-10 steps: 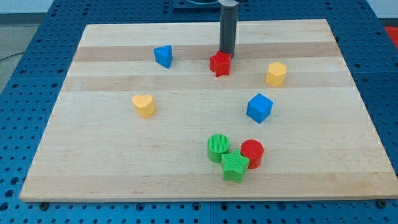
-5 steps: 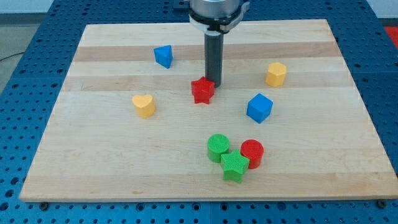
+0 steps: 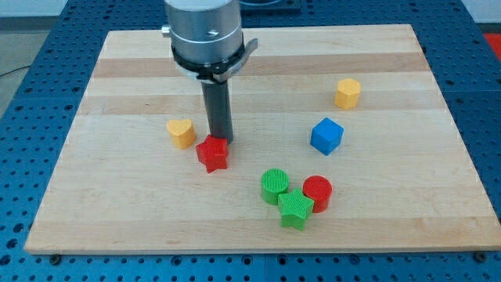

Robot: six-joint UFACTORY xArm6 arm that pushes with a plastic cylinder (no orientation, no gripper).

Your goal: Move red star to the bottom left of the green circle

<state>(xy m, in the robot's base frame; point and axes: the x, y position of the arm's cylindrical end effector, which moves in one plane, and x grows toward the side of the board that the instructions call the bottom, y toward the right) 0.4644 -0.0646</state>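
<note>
Camera view: my tip (image 3: 221, 141), a bare rod gripping nothing, touches red star (image 3: 213, 153) just below; light, slidey, push its upper edge toward the board's near edge.

No readable text anywhere in the view.

Nothing was printed, stamped or labelled on the pale wooden board (image 3: 117, 196), and the blue perforated table (image 3: 31, 78) around it carried only rows of holes, no numbers or signs. The grey metal cylinder of the arm (image 3: 203, 31) showed no brand or marking that could be made out. The ribbed coloured blocks, the red star block (image 3: 213, 153) and green circle block (image 3: 275, 184) among them, bore no letters either.
</note>
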